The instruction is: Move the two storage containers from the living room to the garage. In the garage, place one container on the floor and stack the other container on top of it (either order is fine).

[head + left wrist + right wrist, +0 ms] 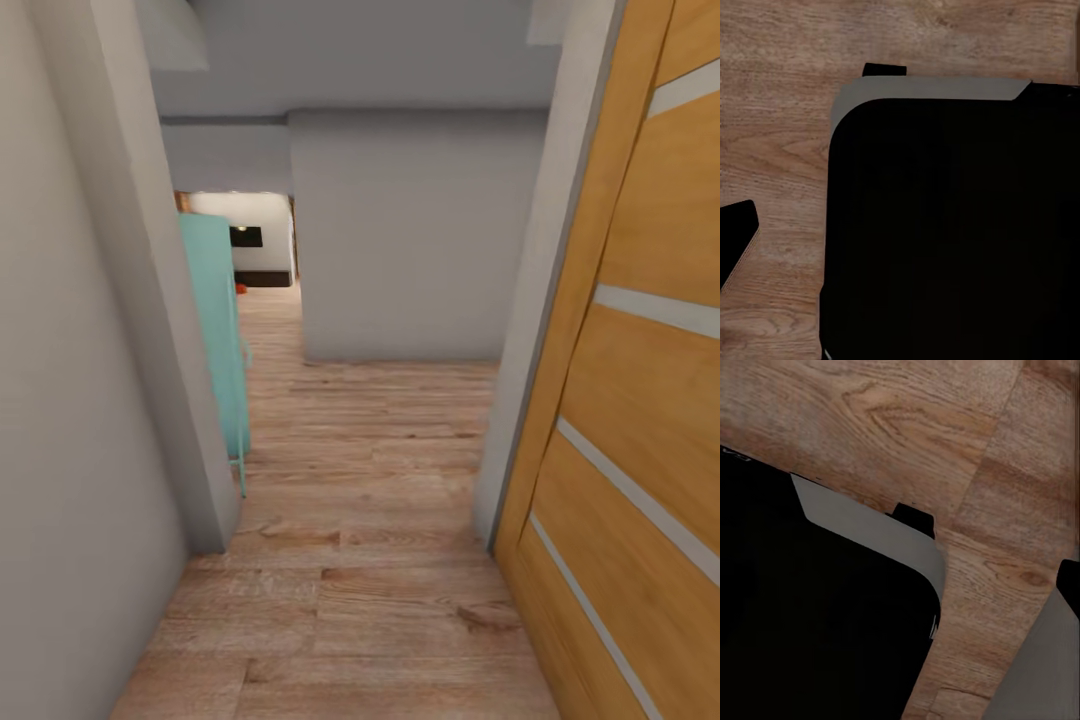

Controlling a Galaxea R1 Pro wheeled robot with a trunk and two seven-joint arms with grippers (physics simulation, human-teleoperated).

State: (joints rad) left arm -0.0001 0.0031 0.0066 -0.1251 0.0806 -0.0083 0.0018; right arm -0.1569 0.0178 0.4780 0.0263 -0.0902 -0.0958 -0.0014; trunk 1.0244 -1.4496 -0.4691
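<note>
Looking down from each wrist, the cameras caught mostly the robot's own black base with its grey rim (930, 90) above the wood-plank floor (780, 112); the same base (855, 521) showed from the right wrist. No fingers could be made out in either wrist picture, so I could not tell whether the left or the right gripper stood apart or together, or whether either held anything. A dark shape (736, 240) cut off at the edge of the left wrist picture was too partial to identify.

From the head, the robot faced a narrow passage floored in light wood planks (360, 560). An orange-brown wooden door (640, 380) with pale glass slits stood open along the right, cut off by the frame. A white wall (70, 400) closed in the left side, and a teal panel (222, 330) leaned just beyond its corner. A grey wall block (415, 240) stood ahead, leaving an opening to its left. Through that opening lay a brighter room, where a small orange-red spot (241, 288) sat on the floor, too small to tell whether it was a storage container.
</note>
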